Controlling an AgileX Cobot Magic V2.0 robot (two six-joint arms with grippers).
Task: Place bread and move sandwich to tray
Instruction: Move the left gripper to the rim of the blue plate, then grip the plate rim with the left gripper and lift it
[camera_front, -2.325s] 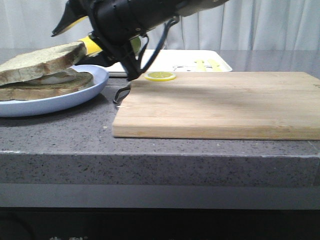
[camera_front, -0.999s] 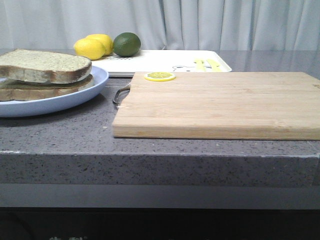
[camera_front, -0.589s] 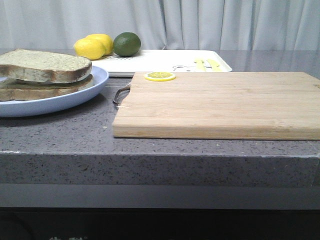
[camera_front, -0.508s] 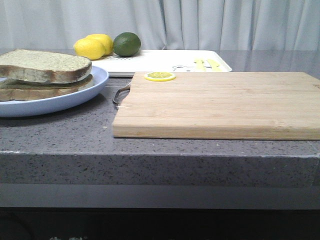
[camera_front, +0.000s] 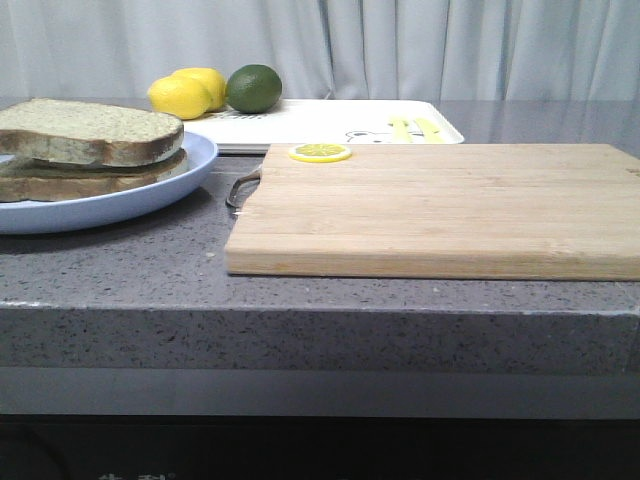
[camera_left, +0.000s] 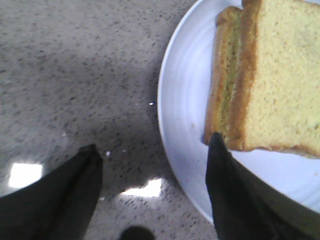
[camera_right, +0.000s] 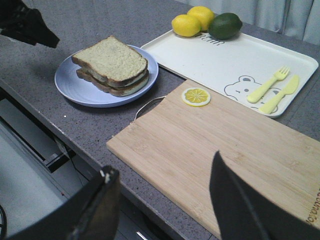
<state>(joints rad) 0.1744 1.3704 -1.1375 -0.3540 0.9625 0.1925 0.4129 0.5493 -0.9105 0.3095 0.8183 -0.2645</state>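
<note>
The sandwich (camera_front: 85, 165) lies on the round light blue plate (camera_front: 150, 198) at the table's left. The bread (camera_front: 95, 130) lies flat on top of it as the upper slice. The egg is almost hidden between the slices. The white tray (camera_front: 330, 125) stands behind the board. My left gripper (camera_left: 153, 144) is open and empty above the plate's rim (camera_left: 172, 125), one finger over the plate near the sandwich's corner (camera_left: 235, 100). My right gripper (camera_right: 163, 164) is open and empty, high above the table's front edge. Neither gripper shows in the front view.
A wooden cutting board (camera_front: 440, 205) fills the middle and right, with a lemon slice (camera_front: 320, 152) on its far left corner. Two lemons (camera_front: 185, 93) and an avocado (camera_front: 253, 87) sit by the tray's far left end. A yellow fork and knife (camera_right: 272, 90) lie on the tray.
Earlier an arm held the bread tilted over the sandwich. It let go and left the front view, and the slice lies flat. Nothing on the table has moved in the last second.
</note>
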